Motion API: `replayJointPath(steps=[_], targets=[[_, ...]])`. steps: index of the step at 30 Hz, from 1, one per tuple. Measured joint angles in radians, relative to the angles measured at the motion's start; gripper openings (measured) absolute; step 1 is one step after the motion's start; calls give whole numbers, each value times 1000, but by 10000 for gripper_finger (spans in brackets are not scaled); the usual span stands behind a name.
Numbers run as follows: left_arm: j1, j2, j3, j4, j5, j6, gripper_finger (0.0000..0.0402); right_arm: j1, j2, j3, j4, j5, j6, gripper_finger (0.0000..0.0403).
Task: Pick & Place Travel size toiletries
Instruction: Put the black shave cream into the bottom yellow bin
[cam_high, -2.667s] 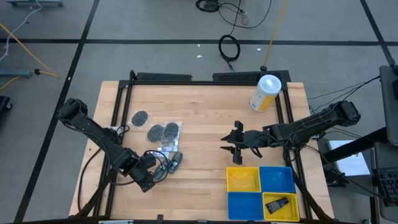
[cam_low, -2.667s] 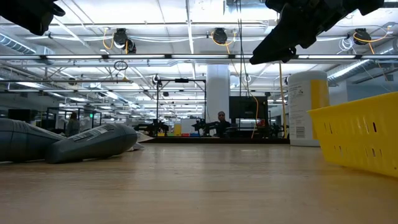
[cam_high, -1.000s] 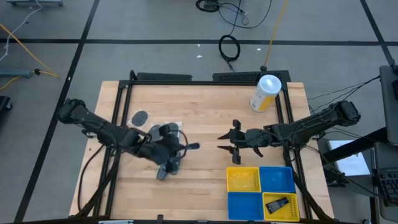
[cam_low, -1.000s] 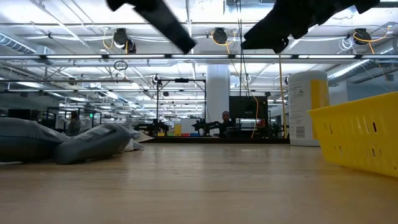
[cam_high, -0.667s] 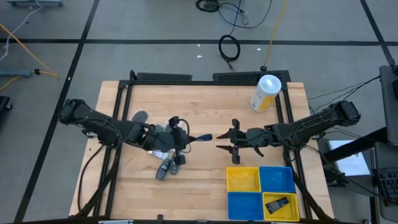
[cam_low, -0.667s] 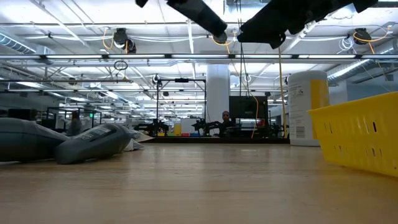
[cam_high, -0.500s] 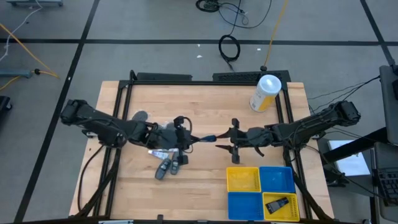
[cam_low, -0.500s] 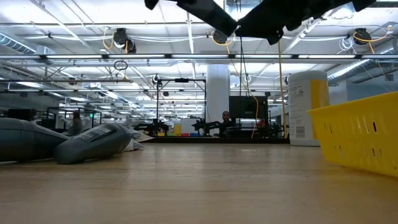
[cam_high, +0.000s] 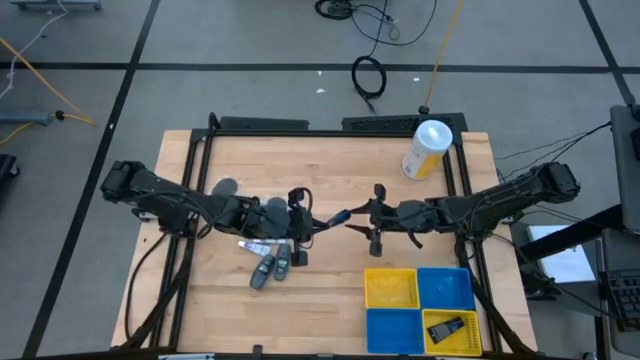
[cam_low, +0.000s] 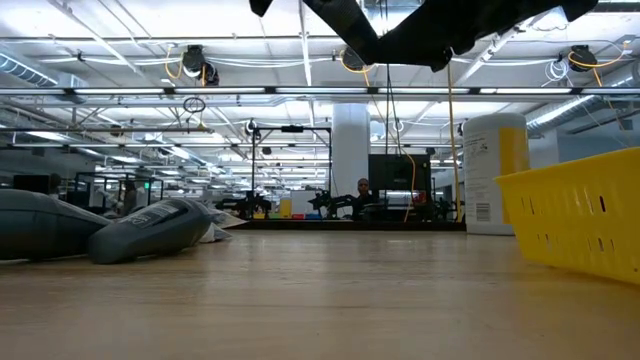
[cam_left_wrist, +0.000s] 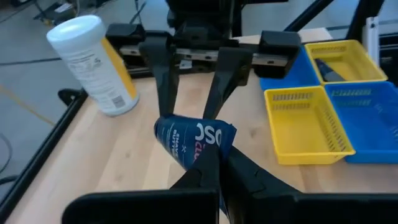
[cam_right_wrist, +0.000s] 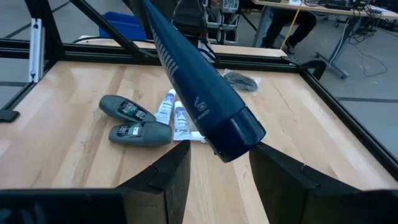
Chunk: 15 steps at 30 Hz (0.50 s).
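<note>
Wooden table (cam_high: 330, 170), mid-air handover over its centre. Left gripper (cam_left_wrist: 214, 168) clamped on tail of dark blue tube (cam_high: 336, 218); tube's long axis runs left-to-right along line between both arms, cap end toward right gripper (cam_high: 372, 222). Right gripper half-spread, fingers (cam_right_wrist: 173, 171) straddling cap end, seemingly not yet pinching. Closing right on cap looks next. Sorting bins (cam_high: 418, 305) just near-side of right gripper. Other toiletries (cam_high: 270, 268) lying under left arm.
</note>
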<state>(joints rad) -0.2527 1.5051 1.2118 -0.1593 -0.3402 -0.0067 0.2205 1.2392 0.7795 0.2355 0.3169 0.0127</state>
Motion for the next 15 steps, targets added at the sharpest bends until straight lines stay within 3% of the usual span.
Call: replayJointPath(steps=[15], targets=[[-1,0,0,-13,32,-18,0,0,-4,0,16,0,-106,155]])
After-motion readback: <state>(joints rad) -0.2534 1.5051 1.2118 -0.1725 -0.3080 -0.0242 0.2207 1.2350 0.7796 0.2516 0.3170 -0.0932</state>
